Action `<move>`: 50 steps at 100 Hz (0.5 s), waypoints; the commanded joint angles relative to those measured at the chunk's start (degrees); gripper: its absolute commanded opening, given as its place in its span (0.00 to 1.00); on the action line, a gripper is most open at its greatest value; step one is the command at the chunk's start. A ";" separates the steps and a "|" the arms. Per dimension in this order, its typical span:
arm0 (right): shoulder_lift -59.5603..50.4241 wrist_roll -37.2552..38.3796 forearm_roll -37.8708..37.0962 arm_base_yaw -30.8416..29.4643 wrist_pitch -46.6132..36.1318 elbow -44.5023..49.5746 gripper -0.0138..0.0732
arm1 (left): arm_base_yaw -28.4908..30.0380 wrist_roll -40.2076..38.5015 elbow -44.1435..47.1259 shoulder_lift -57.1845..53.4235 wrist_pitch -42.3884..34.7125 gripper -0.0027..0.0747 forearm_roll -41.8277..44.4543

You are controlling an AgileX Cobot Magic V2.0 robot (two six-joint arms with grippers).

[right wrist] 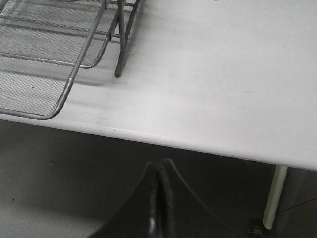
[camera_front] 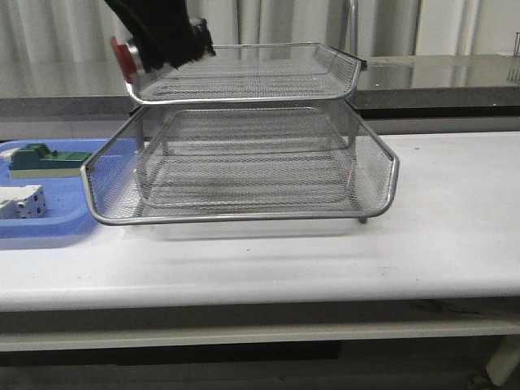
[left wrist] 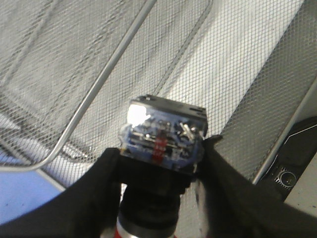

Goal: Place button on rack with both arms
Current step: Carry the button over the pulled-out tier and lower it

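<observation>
The button [left wrist: 163, 136] is shown held in the left gripper [left wrist: 161, 163], whose fingers [left wrist: 99, 183] are closed against its two sides. A red mushroom cap [camera_front: 123, 55] and silver collar are seen at one end in the front view; a black body and a translucent blue rear block with metal screw terminals are seen in the left wrist view. The button is held at the left rim of the top tier of the rack [camera_front: 244, 97], cap outward beyond the rim and rear block over the mesh. The rack is set on the white tabletop [camera_front: 455, 236], toward its left half, with a blue tray [camera_front: 49, 227] holding a green block [camera_front: 45, 158] and a white block [camera_front: 20, 203] at the left edge. The right half of the tabletop is occupied by no object. The right gripper [right wrist: 157, 198] is seen with its fingers pressed together on nothing, beyond the tabletop's front edge, clear of the rack.
</observation>
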 commanded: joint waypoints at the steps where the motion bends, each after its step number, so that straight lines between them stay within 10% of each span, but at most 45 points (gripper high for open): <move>1: 0.05 -0.13 -0.23 0.08 -3.17 -2.02 0.08 | -1.88 -0.37 -1.49 0.05 -4.71 0.04 -0.85; 50: 0.05 -0.13 -0.23 0.08 -3.17 -2.02 0.08 | -4.65 1.01 -1.49 9.61 -6.73 0.04 -0.85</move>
